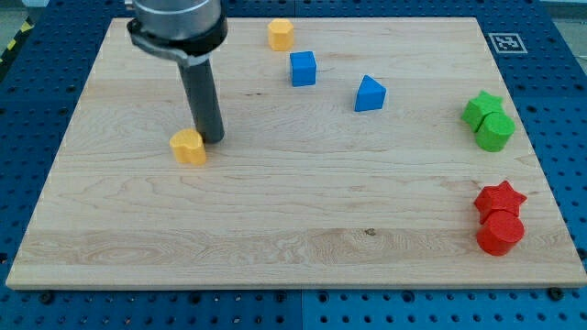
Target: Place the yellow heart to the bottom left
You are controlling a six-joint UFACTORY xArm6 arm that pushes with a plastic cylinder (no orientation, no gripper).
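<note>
My tip (214, 139): the lower end of the straight dark rod, resting on the desk in the left half of the view, a little above the middle.
Claw: there is no claw on this arm, only the rod, so it has nothing to stand apart, together or clamped on anything.
Yellow heart (189, 146): just beside my tip, on its left and slightly toward the view's bottom; it looks to be touching the rod or very nearly so, and I cannot tell which.
Yellow block (281, 34): a second yellow piece, roughly hexagonal, well above my tip and to its right, near the top edge of the desk.
Blue cube (303, 68): above and to the right of my tip, just below and right of that yellow block.
Blue triangular block (370, 93): farther right of my tip and slightly above it, apart from the blue cube.
Green star (481, 108): far to the right of my tip, near the right edge.
Green block (495, 131): rounded, touching the green star on its lower right side.
Red star (499, 198): far right of my tip and below it.
Red cylinder (500, 233): touching the red star from beneath, the lowest piece on the right.
Desk (275, 238): pale wooden board carrying all the blocks.
</note>
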